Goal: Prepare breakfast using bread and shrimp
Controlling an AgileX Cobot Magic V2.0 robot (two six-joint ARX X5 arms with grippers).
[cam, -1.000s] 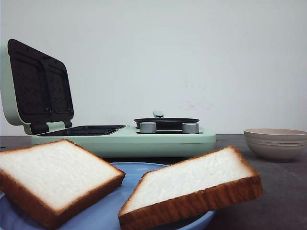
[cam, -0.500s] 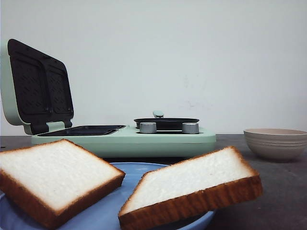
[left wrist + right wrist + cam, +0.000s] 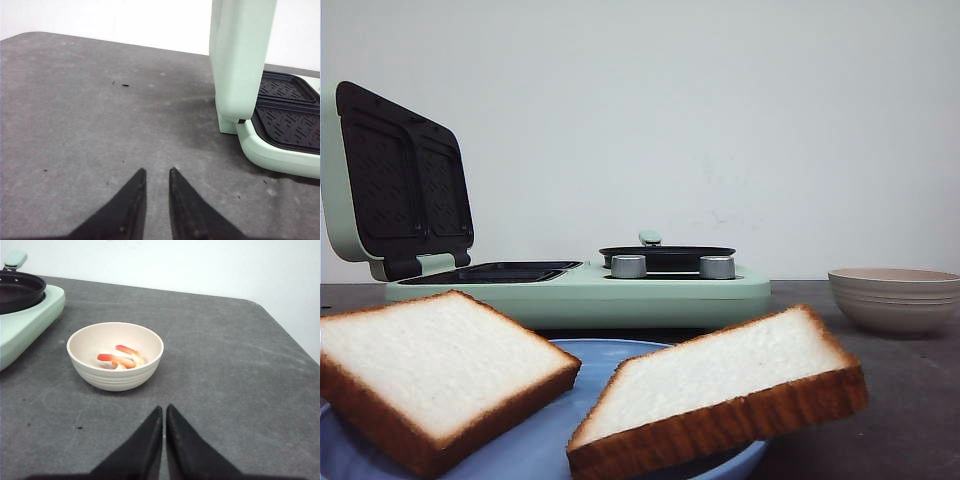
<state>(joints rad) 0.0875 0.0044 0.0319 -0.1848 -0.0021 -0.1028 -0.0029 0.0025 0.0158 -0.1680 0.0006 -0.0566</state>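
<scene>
A: Where's the bread (image 3: 440,365)?
B: On the blue plate (image 3: 545,445), front view only.
A: Shrimp (image 3: 119,359)?
B: Right wrist view shows them inside the bowl (image 3: 115,375).
A: Jaws?
B: Left gripper (image 3: 156,175) narrow, right gripper (image 3: 164,411) nearly closed; both empty.

Setting: staged kitchen mock-up in a lab or test room. Evidence: bare white wall (image 3: 770,120) with no cupboards, tiles or sockets; plain dark grey counter (image 3: 225,365), scuffed and speckled. Kitchen items on it: mint-green breakfast maker (image 3: 580,285), lid raised, black ribbed plates, small pan and two knobs; blue plate (image 3: 550,440) carrying two slices of bread (image 3: 430,360); beige ribbed bowl (image 3: 115,356) containing shrimp (image 3: 120,359). Black robot end effector (image 3: 156,176) visible above the counter.
</scene>
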